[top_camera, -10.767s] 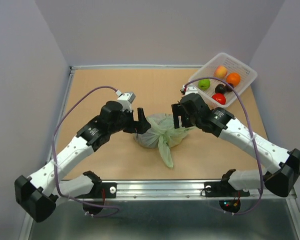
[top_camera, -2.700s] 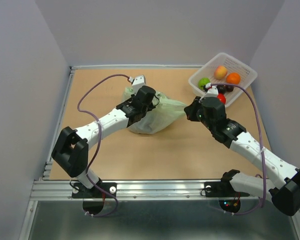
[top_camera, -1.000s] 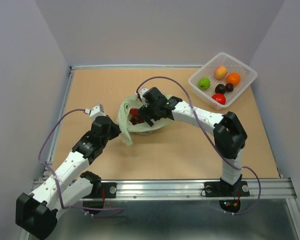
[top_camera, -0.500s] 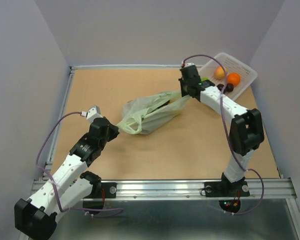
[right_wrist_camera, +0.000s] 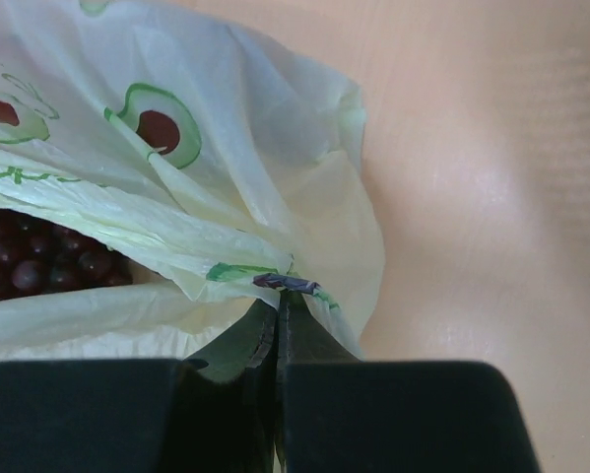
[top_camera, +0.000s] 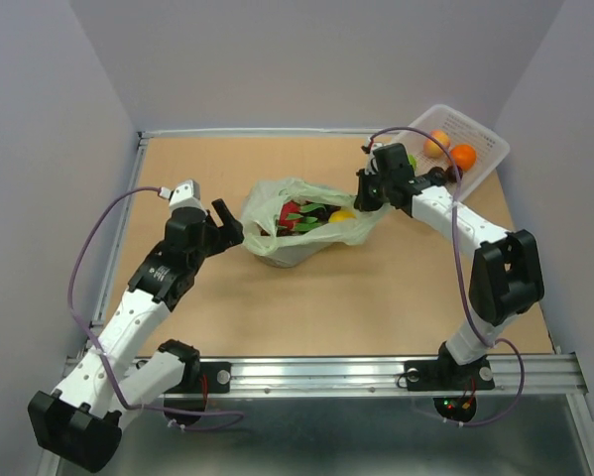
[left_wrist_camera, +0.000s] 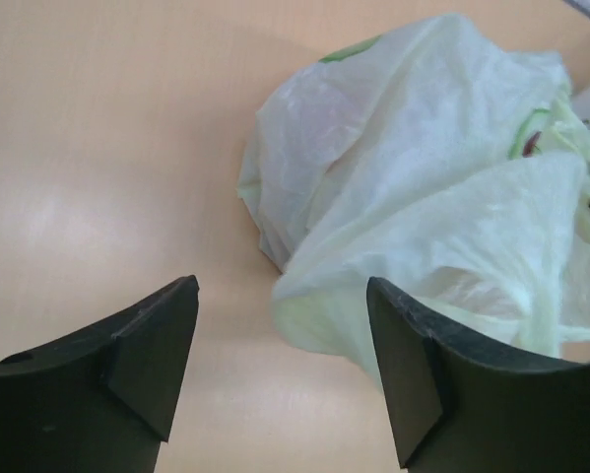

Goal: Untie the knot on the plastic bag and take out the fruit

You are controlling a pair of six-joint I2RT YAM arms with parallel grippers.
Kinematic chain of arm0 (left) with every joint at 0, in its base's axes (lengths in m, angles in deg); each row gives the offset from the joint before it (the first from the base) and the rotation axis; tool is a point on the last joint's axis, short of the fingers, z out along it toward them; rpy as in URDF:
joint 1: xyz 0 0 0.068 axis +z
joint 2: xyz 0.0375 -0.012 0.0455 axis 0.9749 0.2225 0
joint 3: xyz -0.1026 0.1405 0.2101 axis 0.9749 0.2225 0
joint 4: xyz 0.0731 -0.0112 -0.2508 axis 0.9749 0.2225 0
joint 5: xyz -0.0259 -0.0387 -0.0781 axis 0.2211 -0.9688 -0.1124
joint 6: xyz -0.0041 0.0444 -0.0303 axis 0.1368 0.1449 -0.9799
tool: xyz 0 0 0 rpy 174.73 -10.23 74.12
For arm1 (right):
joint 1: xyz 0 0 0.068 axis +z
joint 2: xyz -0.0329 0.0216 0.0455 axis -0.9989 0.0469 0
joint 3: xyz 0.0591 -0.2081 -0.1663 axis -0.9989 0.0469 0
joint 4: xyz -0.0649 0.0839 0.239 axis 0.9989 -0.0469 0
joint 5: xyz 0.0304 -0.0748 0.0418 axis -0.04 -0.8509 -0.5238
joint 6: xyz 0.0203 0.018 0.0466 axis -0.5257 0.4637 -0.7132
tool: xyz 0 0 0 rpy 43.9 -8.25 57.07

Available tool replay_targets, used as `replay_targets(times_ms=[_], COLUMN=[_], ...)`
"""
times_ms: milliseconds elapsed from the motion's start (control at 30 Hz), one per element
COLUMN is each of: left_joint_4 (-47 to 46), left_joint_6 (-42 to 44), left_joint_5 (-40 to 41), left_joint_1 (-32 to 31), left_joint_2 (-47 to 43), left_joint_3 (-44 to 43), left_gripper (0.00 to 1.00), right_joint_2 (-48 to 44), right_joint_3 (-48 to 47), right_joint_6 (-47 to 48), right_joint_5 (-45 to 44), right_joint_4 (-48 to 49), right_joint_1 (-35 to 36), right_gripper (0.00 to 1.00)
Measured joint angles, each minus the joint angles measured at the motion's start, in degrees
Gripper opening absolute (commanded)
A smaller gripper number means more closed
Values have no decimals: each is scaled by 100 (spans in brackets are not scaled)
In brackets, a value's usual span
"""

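On the table (top_camera: 227,317), the plastic bag (top_camera: 301,248) is lying at the centre with its mouth gaping upward. No knot is being shown in any view, so untying is judged complete. The dragon fruit (top_camera: 293,212), the grapes (right_wrist_camera: 29,261) and the yellow fruit (top_camera: 342,215) are being exposed inside. The right gripper (right_wrist_camera: 277,307) is clamped fully closed on a fold of the bag's right rim. The left gripper (left_wrist_camera: 280,365) is spread wide and empty, just beside the bag's left side. Extraction is judged the step in hand. The rim should be drawn taut and the dragon fruit entered upon from above, with film excluded from the jaws.
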Motion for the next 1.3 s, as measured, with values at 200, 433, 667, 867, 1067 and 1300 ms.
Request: replay_targets(times_ms=[200,433,667,867,1067,1300], left_joint_4=[199,240,260,256,-94,-402], left_joint_6=[931,1963,2610,2671,2260,1600], left_joint_5=[-365,72,1401,2647,3276,2608], left_joint_1=[-68,-1349,-2374,-2398,-1650,-212], left_joint_2=[42,715,2900,3958,4249,4352], left_joint_3=[-1231,-2444,-2750,-2747,-2634,-2068], left_gripper=[99,99,99,99,99,80], right_joint_2=[-240,-577,-601,-647,-933,-1325], right_joint_3=[157,317,328,472,833,1266], right_joint_6=[136,308,413,431,396,-238], right_joint_5=[63,-59,-269,-433,-984,-1233], right_joint_4=[81,214,225,264,306,568], right_joint_1=[280,542,763,909,909,485], right_gripper=[1,0,1,0,1,1])
